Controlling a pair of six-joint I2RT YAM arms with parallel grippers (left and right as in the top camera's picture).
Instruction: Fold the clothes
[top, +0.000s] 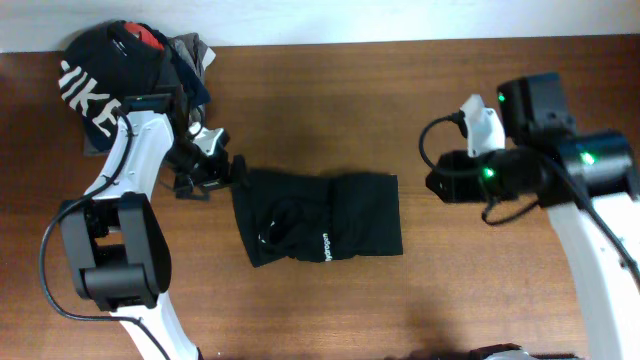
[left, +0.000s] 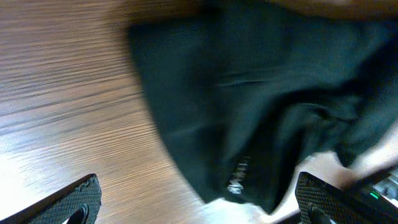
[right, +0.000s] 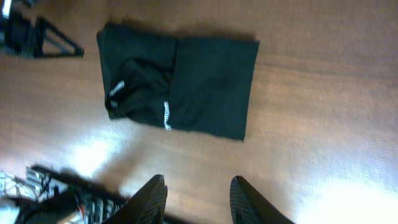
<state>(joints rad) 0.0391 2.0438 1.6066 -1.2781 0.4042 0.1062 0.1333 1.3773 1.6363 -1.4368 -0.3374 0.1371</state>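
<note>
We see the clothes (top: 320, 217) lying folded into a rough rectangle near the middle of the wooden table (top: 450, 290), small white lettering facing up. Our left gripper (left: 198, 200) sits right at the garment's left edge, its fingers spread wide and not closed on the cloth. Our right gripper (right: 198, 200) hangs well apart from the garment's right edge, fingers parted only narrowly, with bare wood showing between them.
</note>
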